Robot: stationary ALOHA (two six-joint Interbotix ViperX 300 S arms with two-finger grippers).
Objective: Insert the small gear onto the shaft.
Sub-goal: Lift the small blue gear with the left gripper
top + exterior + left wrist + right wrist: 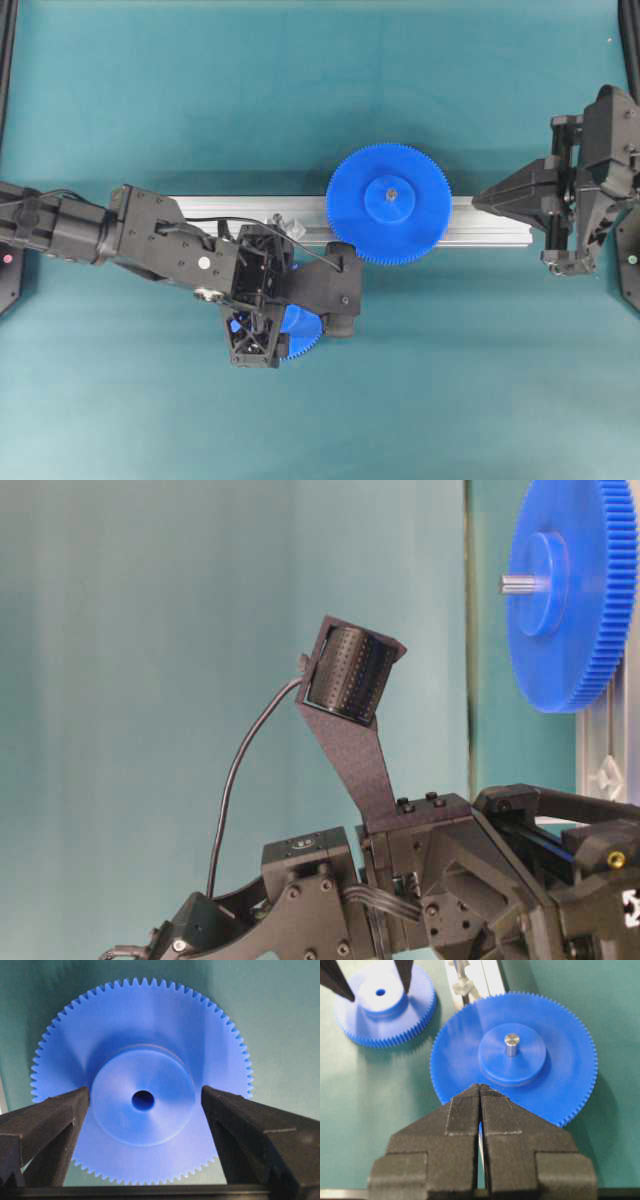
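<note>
Blue small gear lies between the left gripper's wide jaws, ungrasped; mounting on the shaft remains.

One camera hangs high and looks straight down on the green table, taking in both arms and the rail across its middle, while a second sits low at table level, close beside the left arm, its picture turned sideways so the big gear stands on edge at the top right corner. The left wrist camera looks down between its own fingers, very close to the small gear. The right wrist camera looks past its closed fingers and shares both gears with the overhead view.
</note>
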